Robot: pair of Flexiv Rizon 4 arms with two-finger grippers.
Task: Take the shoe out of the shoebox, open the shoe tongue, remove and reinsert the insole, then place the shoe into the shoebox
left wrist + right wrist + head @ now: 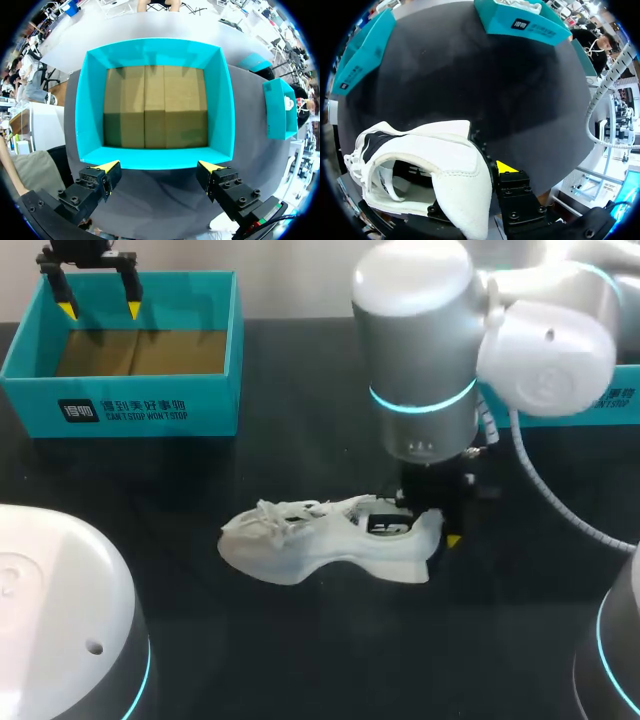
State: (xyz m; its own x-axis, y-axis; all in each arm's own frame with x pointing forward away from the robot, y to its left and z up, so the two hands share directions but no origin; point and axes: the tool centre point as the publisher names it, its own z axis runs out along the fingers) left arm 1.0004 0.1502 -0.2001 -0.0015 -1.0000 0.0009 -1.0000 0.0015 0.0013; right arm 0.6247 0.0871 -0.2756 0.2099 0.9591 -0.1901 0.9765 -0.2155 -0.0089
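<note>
Right gripper (438,520): down at the heel of the white shoe (330,540), right arm (420,350) standing over it at mid-table. The wrist view shows the padded heel collar close against the gripper. The heel covers part of it, but it is closed on the shoe.

Shoe: outside the box, held above the black table (300,430). Toe points toward the left arm's side, heel toward the right. Laces (285,512) bunched loose over the forefoot. Dark lining shows inside the opening.

Left gripper (159,166): spread wide, holding nothing, hanging above the near wall of the teal shoebox (155,52). Both yellow tips are clear of the cardboard.

Shoebox: at the table's far left corner, well apart from the shoe. Top open, only the brown cardboard floor showing inside.

Second teal box (600,405): far right side of the table, behind the right arm. Something white lies in it, too small to identify.
</note>
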